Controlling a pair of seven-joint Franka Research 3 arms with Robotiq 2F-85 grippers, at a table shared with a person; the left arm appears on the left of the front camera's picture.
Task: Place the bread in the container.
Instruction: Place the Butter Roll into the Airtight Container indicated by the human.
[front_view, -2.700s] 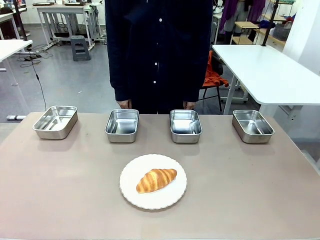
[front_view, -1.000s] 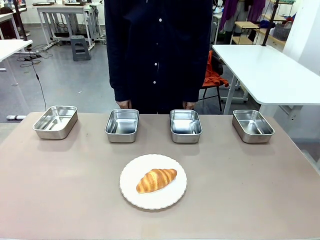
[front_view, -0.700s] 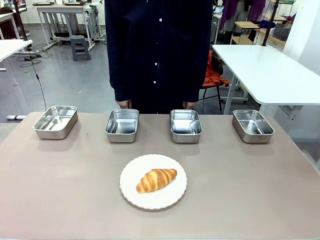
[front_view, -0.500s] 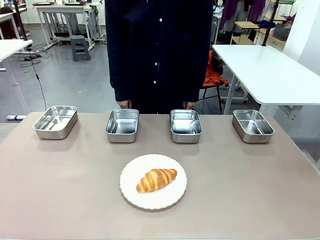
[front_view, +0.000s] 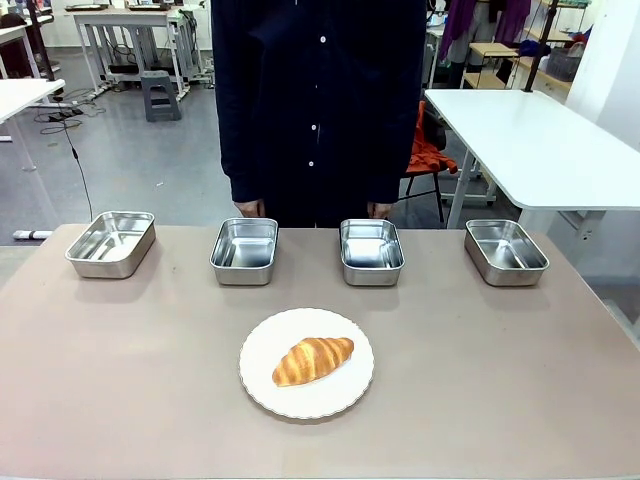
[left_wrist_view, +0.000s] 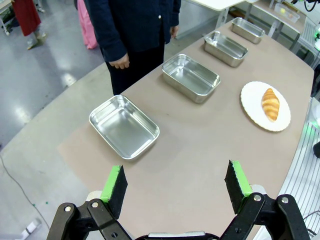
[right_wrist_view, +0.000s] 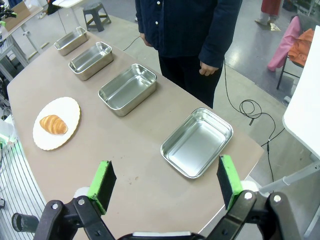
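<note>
The croissant (front_view: 313, 360) lies on a round white scalloped plate (front_view: 262, 382) in the middle of the brown table; it also shows in the left wrist view (left_wrist_view: 270, 104) and the right wrist view (right_wrist_view: 53, 124). Four alike steel trays stand in a row at the far edge: far left (front_view: 111, 243), middle left (front_view: 245, 250), middle right (front_view: 370, 251), far right (front_view: 505, 252). All look empty. My left gripper (left_wrist_view: 175, 184) hangs open above the table's left end, near the far-left tray (left_wrist_view: 124, 127). My right gripper (right_wrist_view: 165, 182) hangs open above the right end, near the far-right tray (right_wrist_view: 197, 142).
A person in a dark buttoned coat (front_view: 318, 100) stands at the far side behind the two middle trays, hands down by the table edge. A white table (front_view: 540, 140) stands off to the right. Bare tabletop surrounds the plate.
</note>
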